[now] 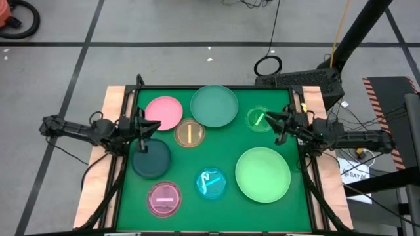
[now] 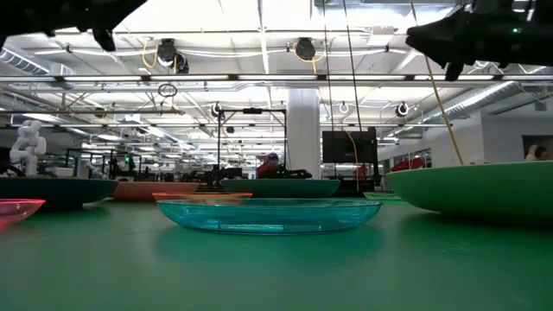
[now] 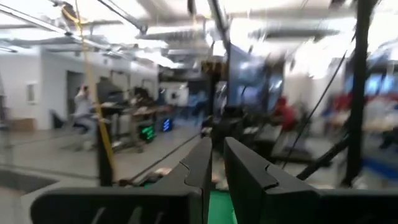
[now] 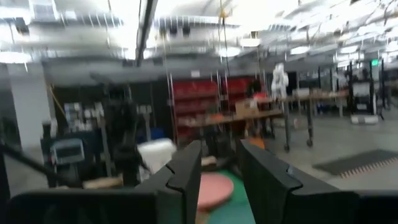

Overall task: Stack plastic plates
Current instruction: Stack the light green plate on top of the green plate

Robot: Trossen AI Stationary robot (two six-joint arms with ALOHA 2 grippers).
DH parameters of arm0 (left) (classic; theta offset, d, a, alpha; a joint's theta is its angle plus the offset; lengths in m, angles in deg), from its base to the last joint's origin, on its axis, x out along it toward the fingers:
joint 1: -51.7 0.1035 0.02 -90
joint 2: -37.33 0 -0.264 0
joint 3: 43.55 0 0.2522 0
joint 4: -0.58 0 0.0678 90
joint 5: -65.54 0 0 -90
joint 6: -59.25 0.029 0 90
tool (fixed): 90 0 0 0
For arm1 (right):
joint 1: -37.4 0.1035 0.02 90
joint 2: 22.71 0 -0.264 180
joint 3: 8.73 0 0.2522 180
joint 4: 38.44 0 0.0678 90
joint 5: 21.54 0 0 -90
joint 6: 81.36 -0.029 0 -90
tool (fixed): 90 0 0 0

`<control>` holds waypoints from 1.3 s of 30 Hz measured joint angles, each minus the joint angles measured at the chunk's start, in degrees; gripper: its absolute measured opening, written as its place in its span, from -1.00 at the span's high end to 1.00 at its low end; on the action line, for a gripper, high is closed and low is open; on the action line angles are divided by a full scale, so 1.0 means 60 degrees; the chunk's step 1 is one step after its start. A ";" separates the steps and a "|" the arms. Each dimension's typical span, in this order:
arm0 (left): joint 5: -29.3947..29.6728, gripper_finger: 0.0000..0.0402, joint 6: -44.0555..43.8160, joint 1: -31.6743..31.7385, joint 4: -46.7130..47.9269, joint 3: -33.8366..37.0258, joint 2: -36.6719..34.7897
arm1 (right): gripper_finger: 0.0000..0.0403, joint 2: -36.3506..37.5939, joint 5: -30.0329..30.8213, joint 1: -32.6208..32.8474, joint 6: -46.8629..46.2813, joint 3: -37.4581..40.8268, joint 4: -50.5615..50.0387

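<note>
Plates lie unstacked in a single layer on the green mat (image 1: 216,219) as 2 dark arms reach in from opposite sides. Along the far edge sit the pink plate (image 1: 164,112), the teal plate (image 1: 214,105) and the small green plate (image 1: 258,119), with the amber plate (image 1: 189,133) just in front of the first 2. The dark teal plate (image 1: 151,158) lies at the left side, the magenta plate (image 1: 165,198) and cyan plate (image 1: 211,183) nearer the front, and the large light-green plate (image 1: 263,174) at the right. None rests on another. The left gripper (image 1: 147,128) hangs above the mat between the pink and dark teal plates, its fingers (image 3: 202,165) set close with a narrow gap and nothing between them. The right gripper (image 1: 278,120) hangs at the green plate's right edge, its fingers (image 4: 186,171) parted by a small gap, also empty. From table height, both grippers sit well above the plates, and the cyan plate is the nearest one.
</note>
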 joint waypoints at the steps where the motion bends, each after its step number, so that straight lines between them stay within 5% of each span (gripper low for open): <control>1: 0.0211 0.76 0.0299 0.0000 0.0534 -0.0313 0.0152 | 0.49 -0.0199 0.0000 0.0000 -0.0003 -0.0191 -0.0334; 7: 0.1410 0.76 0.1168 0.0174 0.4361 -0.2169 0.0907 | 0.49 -0.1287 0.0025 -0.0003 -0.0406 -0.1420 -0.2677; 13: 0.1415 0.76 0.0258 0.0470 0.5910 -0.2684 0.1197 | 0.49 -0.2034 -0.0033 0.0012 -0.0888 -0.2558 -0.5151; 20: 0.1399 0.76 -0.1789 0.0441 0.5572 -0.2684 0.1930 | 0.49 -0.2733 -0.0530 0.0016 -0.1815 -0.4126 -0.8878; 30: 0.1331 0.76 -0.1350 0.0346 0.3724 -0.2694 0.3431 | 0.49 -0.3828 -0.1026 0.0352 -0.1798 -0.4137 -0.9005; 39: 0.1314 0.76 -0.3065 0.0072 0.3171 -0.2694 0.4550 | 0.49 -0.4159 -0.1024 0.1172 -0.2011 -0.4130 -0.9181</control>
